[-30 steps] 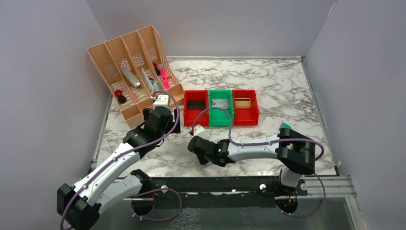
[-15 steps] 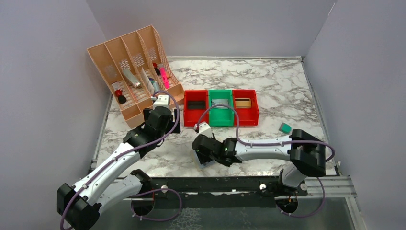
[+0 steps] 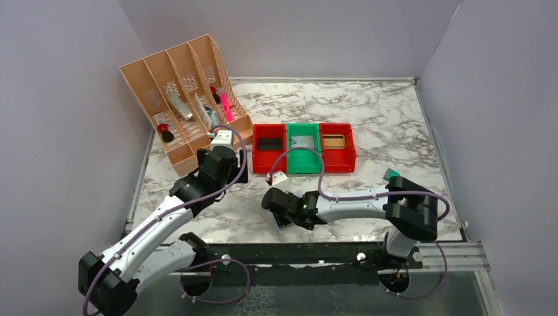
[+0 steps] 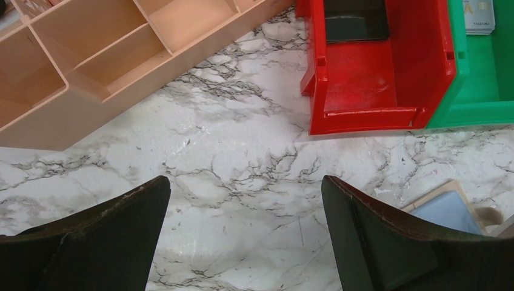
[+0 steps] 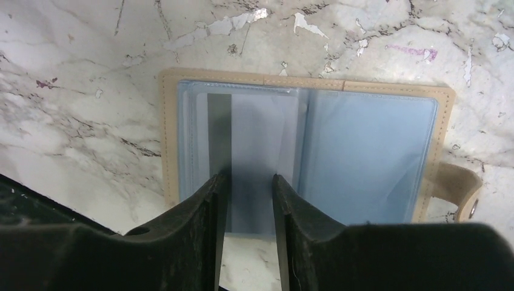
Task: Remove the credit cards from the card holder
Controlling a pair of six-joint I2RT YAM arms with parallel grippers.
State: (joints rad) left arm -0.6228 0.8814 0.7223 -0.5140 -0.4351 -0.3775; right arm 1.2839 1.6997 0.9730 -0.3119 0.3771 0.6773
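Note:
The card holder [image 5: 363, 157] lies open and flat on the marble, tan rim, pale blue-grey panels, snap tab at its right. A card [image 5: 254, 139] with a dark stripe sits in its left panel. My right gripper [image 5: 248, 177] hovers over that panel's near edge, fingers a narrow gap apart, with nothing seen clamped between them. In the top view the right gripper [image 3: 279, 212] covers most of the holder [image 3: 274, 222]. My left gripper [image 4: 245, 182] is wide open and empty above bare marble; the holder's corner [image 4: 448, 209] shows at its right. In the top view the left gripper [image 3: 229, 172] is beside the red bin.
A row of bins stands mid-table: red [image 3: 269, 146] holding a dark card [image 4: 354, 24], green [image 3: 303, 146] holding a pale card [image 4: 479, 15], and red [image 3: 336, 146]. A tan file organiser [image 3: 184, 99] stands at the back left. A small teal object [image 3: 393, 174] lies by the right arm.
The right arm's elbow swung out to the right and back, and its gripper shifted slightly while staying over the open card holder. The left arm has not moved.

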